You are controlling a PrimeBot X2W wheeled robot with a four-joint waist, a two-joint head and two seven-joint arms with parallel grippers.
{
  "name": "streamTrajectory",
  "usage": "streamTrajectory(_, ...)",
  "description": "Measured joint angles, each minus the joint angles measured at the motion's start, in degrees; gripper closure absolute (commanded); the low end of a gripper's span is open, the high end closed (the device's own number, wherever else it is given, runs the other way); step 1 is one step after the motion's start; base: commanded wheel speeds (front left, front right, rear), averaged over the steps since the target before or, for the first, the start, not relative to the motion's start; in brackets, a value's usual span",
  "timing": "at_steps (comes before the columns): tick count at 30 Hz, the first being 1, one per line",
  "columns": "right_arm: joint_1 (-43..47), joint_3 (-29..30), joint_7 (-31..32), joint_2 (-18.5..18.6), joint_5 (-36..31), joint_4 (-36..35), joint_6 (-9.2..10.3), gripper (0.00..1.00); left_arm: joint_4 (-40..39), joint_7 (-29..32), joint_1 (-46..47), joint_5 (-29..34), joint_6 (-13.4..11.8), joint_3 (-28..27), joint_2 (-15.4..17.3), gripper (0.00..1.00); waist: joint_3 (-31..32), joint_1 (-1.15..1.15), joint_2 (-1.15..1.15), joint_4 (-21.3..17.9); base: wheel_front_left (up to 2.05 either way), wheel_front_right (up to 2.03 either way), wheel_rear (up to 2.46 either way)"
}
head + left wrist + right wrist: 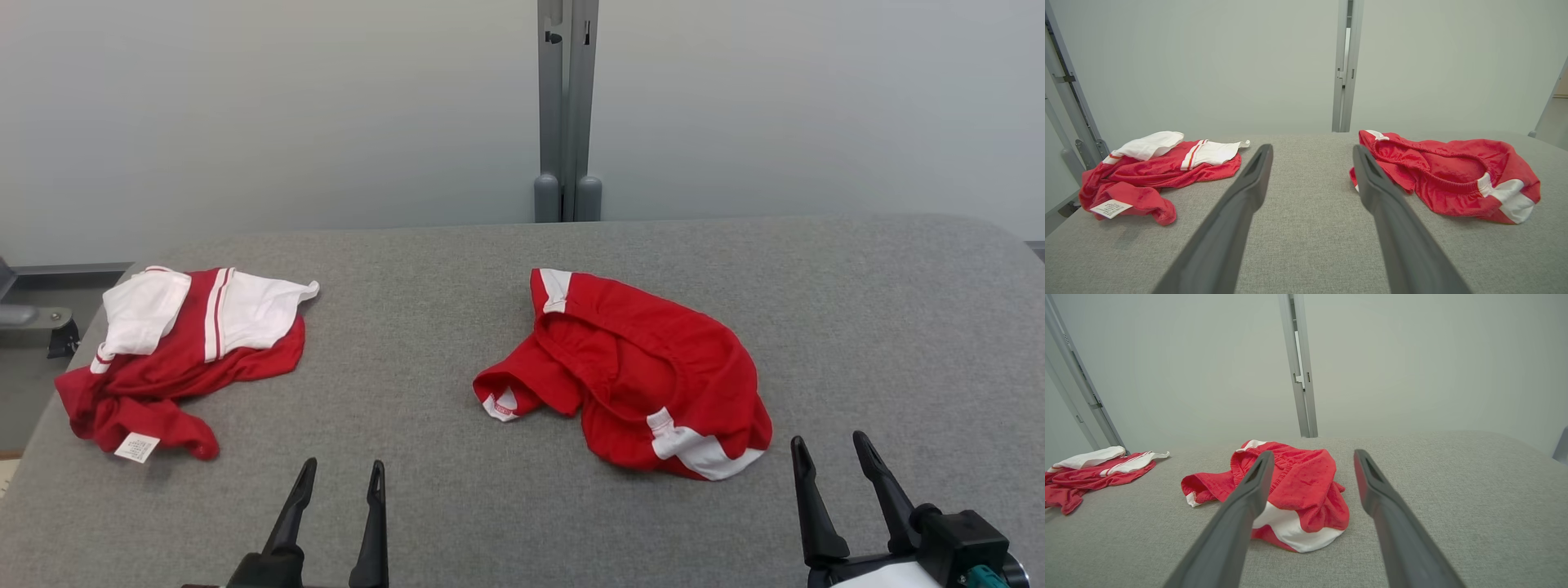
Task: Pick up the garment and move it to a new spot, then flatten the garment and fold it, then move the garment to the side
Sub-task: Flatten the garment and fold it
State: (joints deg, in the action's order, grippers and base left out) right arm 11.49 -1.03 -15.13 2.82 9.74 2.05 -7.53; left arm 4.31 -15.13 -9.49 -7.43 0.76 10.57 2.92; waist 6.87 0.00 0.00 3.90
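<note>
Left tool [344, 465], right tool [829, 439], both spread, over grey fabric table [457, 269]; pale wall [286, 106] behind

The red garment [653, 384], white-patched shorts, lies crumpled at the grey table's [457, 506] centre.

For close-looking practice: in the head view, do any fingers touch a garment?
No, the left fingers and right fingers are open, apart from the left garment and the middle garment.

the left gripper [343, 465] and the right gripper [829, 441] are each made of two long dark grey fingers [1229, 228], narrowed to thin tips. a black block [963, 543], a teal part [984, 578] and a pale cover [886, 578] are seen at the right one's base.
</note>
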Motion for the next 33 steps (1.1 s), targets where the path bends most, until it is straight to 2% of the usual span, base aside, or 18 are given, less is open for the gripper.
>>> streamTrajectory(25, 0.00, 0.00, 0.00, 0.00, -0.15, -0.04, 0.00, 0.00, 0.83, 0.00, 0.44, 1.05, -0.23, 1.45, -0.02, 0.00, -0.05, 0.00, 0.00, -0.51, 0.00, 0.00, 0.00)
streamTrajectory(27, -0.01, -0.15, 0.00, 0.00, -0.24, -0.11, 0.00, 0.00, 1.53, 0.00, 0.67, 1.12, 1.00, 2.07, -0.01, 0.00, -0.34, 0.00, 0.00, -0.64, 0.00, 0.00, 0.00)
streamTrajectory(30, -0.09, -0.87, 0.00, 0.00, -0.44, -0.12, 0.00, 0.00, 6.17, 0.01, 3.81, 1.20, 4.80, 4.25, 0.35, 0.00, -1.53, 0.00, 0.00, -0.90, 0.00, 0.00, 0.00)
streamTrajectory(33, -0.48, -1.22, 0.00, -0.01, -0.82, 0.00, 0.00, 0.00, 10.98, -0.01, 8.27, 0.86, 5.98, 6.87, 0.87, 0.00, -2.77, 0.00, 0.00, -1.16, 0.00, 0.00, 0.00)
